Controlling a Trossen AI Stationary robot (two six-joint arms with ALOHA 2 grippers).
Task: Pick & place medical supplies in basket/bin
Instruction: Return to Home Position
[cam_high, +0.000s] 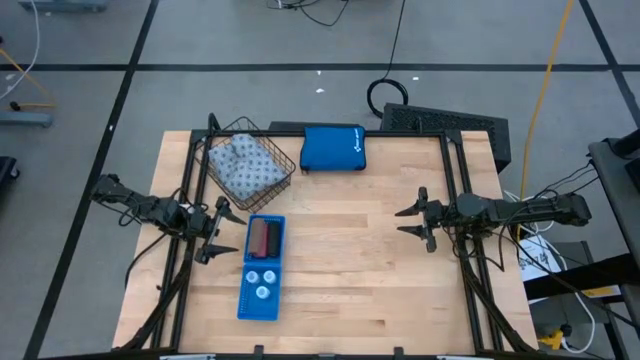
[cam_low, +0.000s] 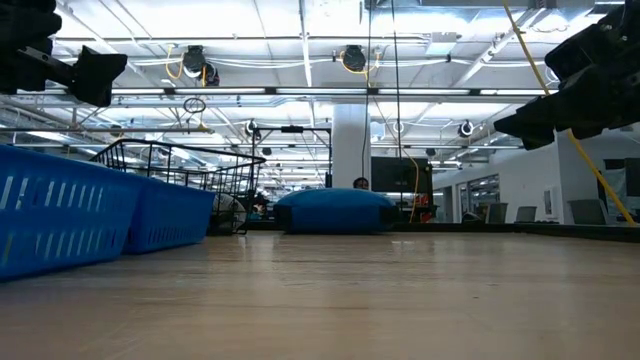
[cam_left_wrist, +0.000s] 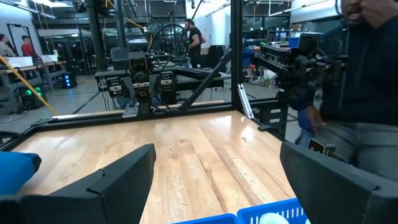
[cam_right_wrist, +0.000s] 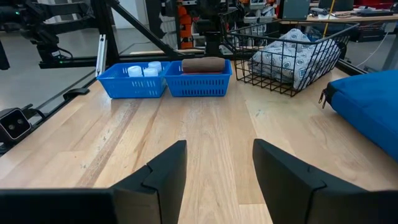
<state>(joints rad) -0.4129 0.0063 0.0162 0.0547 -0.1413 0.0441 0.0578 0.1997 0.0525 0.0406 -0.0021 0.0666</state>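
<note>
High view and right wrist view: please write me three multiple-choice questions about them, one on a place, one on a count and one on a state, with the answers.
1. Where does the pale grey-blue patterned fabric pack lie?
A. on the bare wood table
B. on the bright blue zip pouch
C. in the dark wire-mesh square basket

2. How many small white round discs lie in the long bright blue plastic tray?
A. two
B. three
C. five

3. How do the jaws of the right arm stand?
A. open, holding nothing
B. shut on a disc
C. shut on the pack

Answers:
1 C, the pack shows behind the basket's wires.
2 B, the high view shows three in one compartment.
3 A, the right wrist view shows a gap between them with nothing in it.
</note>
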